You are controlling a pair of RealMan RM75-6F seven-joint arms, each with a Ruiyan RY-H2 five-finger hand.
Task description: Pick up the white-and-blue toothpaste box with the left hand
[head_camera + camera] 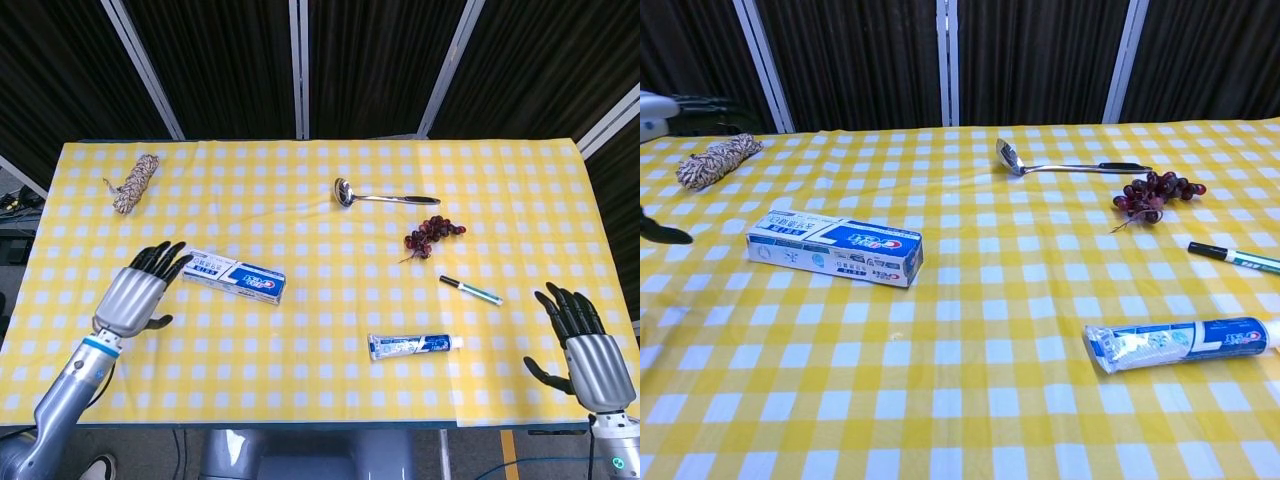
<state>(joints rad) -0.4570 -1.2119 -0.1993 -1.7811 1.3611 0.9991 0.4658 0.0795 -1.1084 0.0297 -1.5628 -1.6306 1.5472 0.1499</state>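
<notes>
The desk (320,390), covered with a yellow-and-white checked cloth, carries everything here. The toothpaste box (234,275), white and blue, lies flat on the desk's left half, its long side running left to right and slanting slightly toward the near edge at its right end. It is closed; what it holds cannot be told.

The left hand (135,298) hangs just beside the box's left end, palm down on an arm reaching in from the lower left corner. Its dark fingers (160,259) are spread apart and point up toward the box end, with the thumb out to the side; it has hold of nothing, and whether the fingertips touch the box cannot be told. The chest view catches only the hand's edge at the left border.

The right hand (590,355) is at the desk's near right corner, fingers apart and pointing away, empty.

A toothpaste tube (414,345) lies near the front, right of centre. A ladle (383,197), a bunch of grapes (432,234), a coil of rope (133,183) and a pen (470,290) lie well apart from the box.
</notes>
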